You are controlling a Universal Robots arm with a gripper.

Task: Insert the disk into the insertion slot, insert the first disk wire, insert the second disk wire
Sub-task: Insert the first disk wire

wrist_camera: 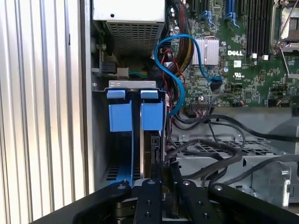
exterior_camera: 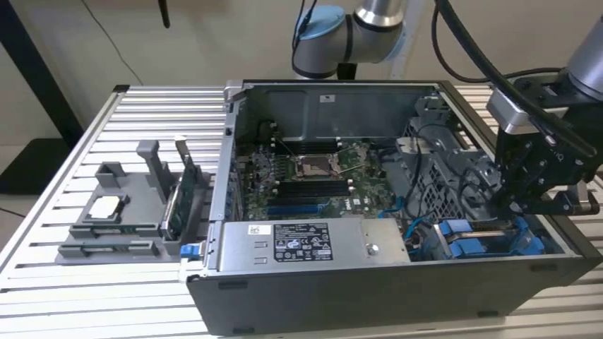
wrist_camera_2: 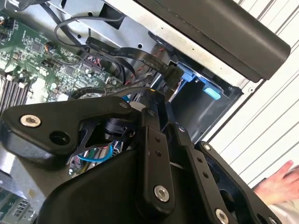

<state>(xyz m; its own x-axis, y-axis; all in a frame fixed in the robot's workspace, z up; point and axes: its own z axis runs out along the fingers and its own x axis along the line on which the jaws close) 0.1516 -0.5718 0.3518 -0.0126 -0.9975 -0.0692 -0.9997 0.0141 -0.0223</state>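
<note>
Your gripper hangs low inside the open computer case, at the corner on the exterior view's right, directly over the insertion slot, the grey metal bay with two blue tabs at its far end. In both wrist views its fingers are drawn close together with barely a gap. Log them as closed, though the tips sit against dark parts and you cannot confirm what, if anything, is pinched. The disk looks to be the dark slab standing on edge in the slot just ahead of the tips, with a thin blue rail beside it. Treat that reading as tentative, since you see it edge-on. Judgement: the step in hand is inserting a disk wire, with the disk already in the slot as far as you can judge. A flat black cable ends in a connector near the blue tabs in the second wrist view. A bundle of black cables lies just beside the slot, toward the motherboard. Any move you command from here calls for travel straight toward the disk's socket, no sideways drift, and room kept from the other cables. Note a person's hand over the slatted table beside the case.
</note>
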